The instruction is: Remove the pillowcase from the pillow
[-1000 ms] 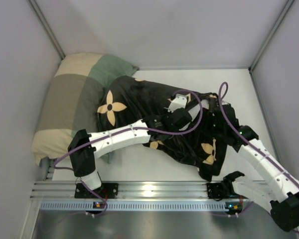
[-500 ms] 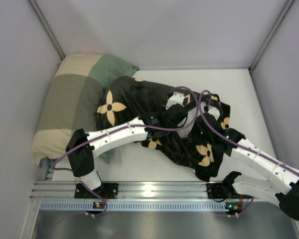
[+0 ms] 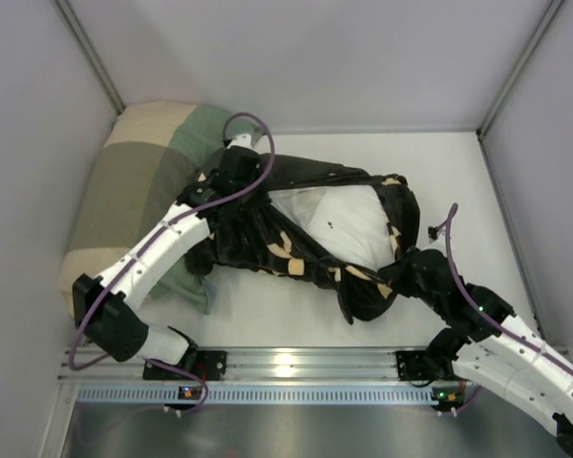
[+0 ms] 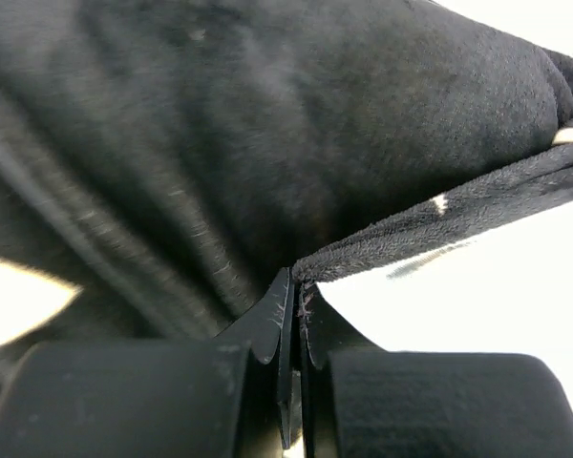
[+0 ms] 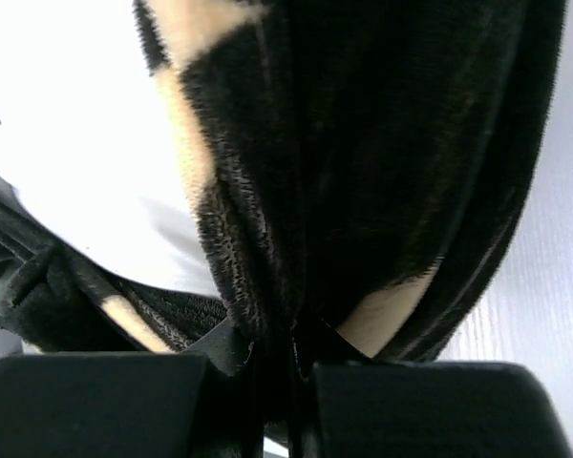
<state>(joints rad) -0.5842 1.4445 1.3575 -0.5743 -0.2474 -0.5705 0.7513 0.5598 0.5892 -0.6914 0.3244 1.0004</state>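
Note:
The black pillowcase (image 3: 244, 234) with tan motifs lies stretched wide across the table's middle. Through its gaping mouth shows the white pillow (image 3: 339, 218). My left gripper (image 3: 227, 176) is at the far left end, shut on the pillowcase's hem (image 4: 411, 229), its jaws pressed together on the fabric edge (image 4: 294, 283). At the near right corner, my right gripper (image 3: 408, 275) is shut on a bunched fold of the pillowcase (image 5: 363, 143), with the jaws meeting low in the wrist view (image 5: 294, 345). The white pillow (image 5: 67, 143) fills that view's upper left.
A green, beige and olive checked pillow (image 3: 124, 191) lies against the left wall, partly under the left arm. White walls enclose the table (image 3: 458, 172) on three sides. The arm-base rail (image 3: 286, 364) runs along the near edge.
The right gripper has shut on the pillowcase at the near right. The left arm has swung to the far left with the hem, spreading the opening and baring the white pillow.

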